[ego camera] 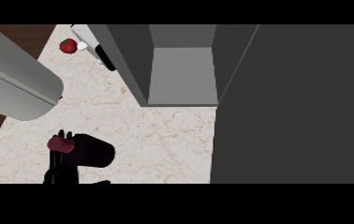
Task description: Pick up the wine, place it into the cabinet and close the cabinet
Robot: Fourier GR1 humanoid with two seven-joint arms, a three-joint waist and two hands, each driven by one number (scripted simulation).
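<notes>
Wine (88, 150) sits low on the counter (159, 138) at the view's lower left, seen at a slant: a dark body with a dark red cap (61, 145) pointing left. One black hand (59, 164) comes up from the lower edge and touches the cap end, fingers rising just beside it; whether they curl round the neck I cannot tell, and which hand it is I cannot tell either. The cabinet (181, 68) stands open further up, its grey floor bare, its door (283, 106) swung out along the right (a big dark panel). To do this step well, I'd get the fingers round the bottle's body, not the cap, before any lift, then carry it up and right, clear of the cabinet's left wall (128, 63). A red fruit (68, 45) lies far off, no obstacle.
</notes>
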